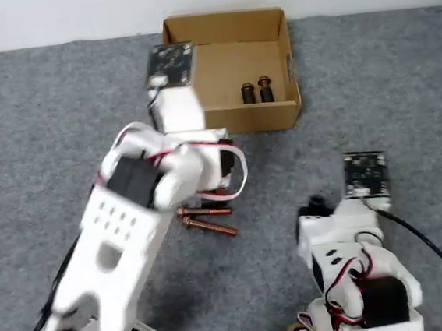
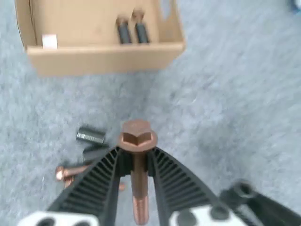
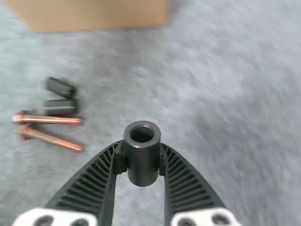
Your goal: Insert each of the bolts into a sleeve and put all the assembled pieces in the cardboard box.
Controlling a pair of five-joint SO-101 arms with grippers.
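Right hand (image 3: 141, 148), near-right part of the desk (image 1: 403, 101): fingers closed on 1 black sleeve (image 3: 142, 155). It grips the sleeve's sides, and the open bore faces the wrist camera.

Left hand (image 2: 137, 153), further in toward desk centre: fingers closed on 1 copper bolt (image 2: 137, 139). They pinch the shank just under the hex head. The head sticks out past the fingertips and the threaded end runs back between the fingers.

On the desk, centre:
- 2 loose bolts (image 1: 208, 219), copper, lying flat side by side with heads close together, shanks spreading slightly.
- 2 loose sleeves (image 3: 60, 96), black, lying on their sides just beyond the bolts. The nearer one is just beside a bolt; cannot tell if they touch. The two sleeves are close to each other.

Box (image 1: 275, 117), middle of the desk's far edge, top open, flaps up. Inside are 2 assembled pieces (image 1: 256, 92), side by side and parallel, toward the box's right wall and near its front wall. Each is a dark sleeve with a copper end showing.

Count:
- Bolts not sleeved: 3 (1 held, 2 loose)
- Empty sleeves: 3 (1 held, 2 loose)
- Assembled: 2
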